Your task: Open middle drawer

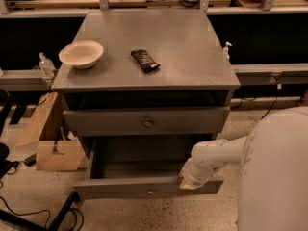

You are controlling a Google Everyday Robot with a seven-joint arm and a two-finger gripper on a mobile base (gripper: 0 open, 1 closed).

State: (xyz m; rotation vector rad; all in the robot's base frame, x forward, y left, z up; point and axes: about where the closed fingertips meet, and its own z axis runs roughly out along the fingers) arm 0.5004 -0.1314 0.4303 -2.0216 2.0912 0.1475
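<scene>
The middle drawer (120, 188) stands pulled well out at the lower centre of the frame, its inside mostly dark shadow, and whatever lies beneath it is hidden by its front. The gripper (188, 181) sits at the right end of that front's top edge, lower right of centre, but the white arm covers it, so its opening and any hold cannot be told. A bowl (81, 54) and a dark packet (145, 60) lie on the cabinet top (192, 42).
</scene>
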